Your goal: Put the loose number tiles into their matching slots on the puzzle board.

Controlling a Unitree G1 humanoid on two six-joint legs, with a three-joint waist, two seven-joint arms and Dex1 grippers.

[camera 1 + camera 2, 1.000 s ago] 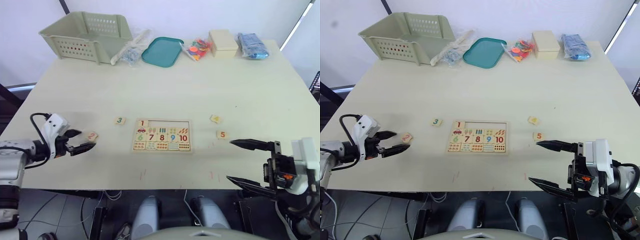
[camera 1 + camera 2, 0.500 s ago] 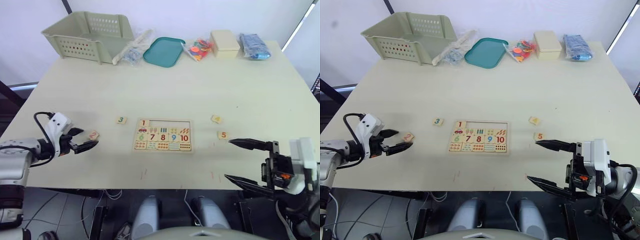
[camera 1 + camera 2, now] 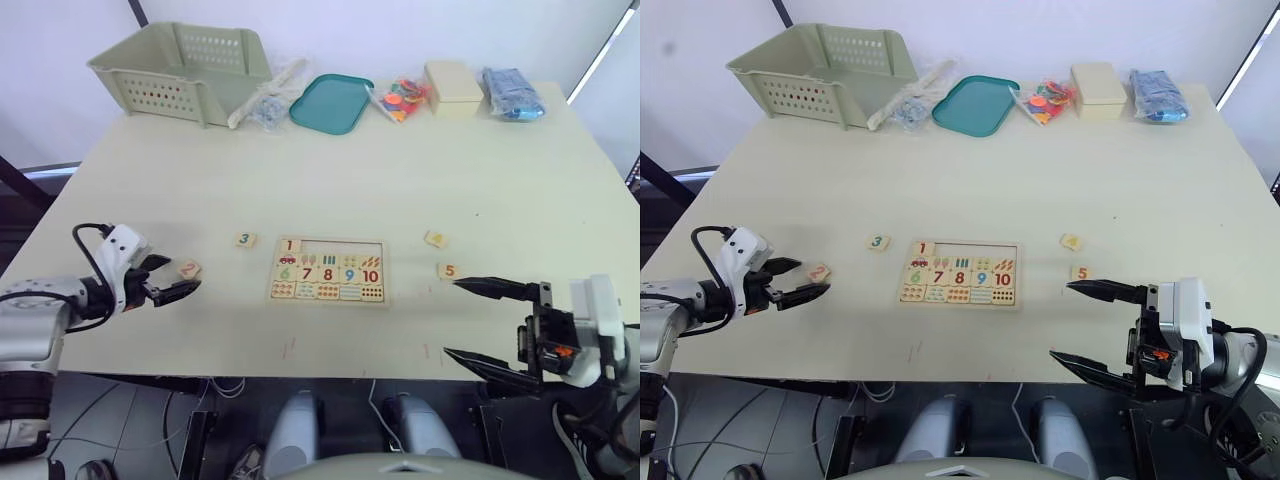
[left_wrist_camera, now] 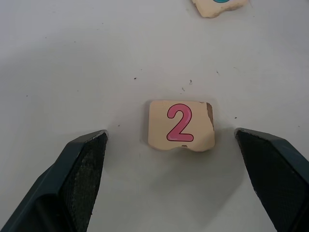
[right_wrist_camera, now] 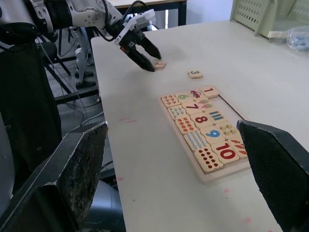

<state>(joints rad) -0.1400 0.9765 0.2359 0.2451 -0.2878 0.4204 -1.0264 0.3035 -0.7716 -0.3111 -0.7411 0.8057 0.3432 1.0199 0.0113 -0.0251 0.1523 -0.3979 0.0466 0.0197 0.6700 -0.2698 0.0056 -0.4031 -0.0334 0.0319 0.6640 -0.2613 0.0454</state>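
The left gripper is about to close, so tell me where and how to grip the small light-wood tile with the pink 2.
Grip the small light-wood tile with the pink 2 by its two opposite side edges, coming in at a slant. It lies flat on the table, so only the thin edges offer a hold. The open left gripper already straddles it; one corner looks chipped.

Tile (image 4: pixel 181 125): "2"; board (image 3: pixel 328 271): 6–10
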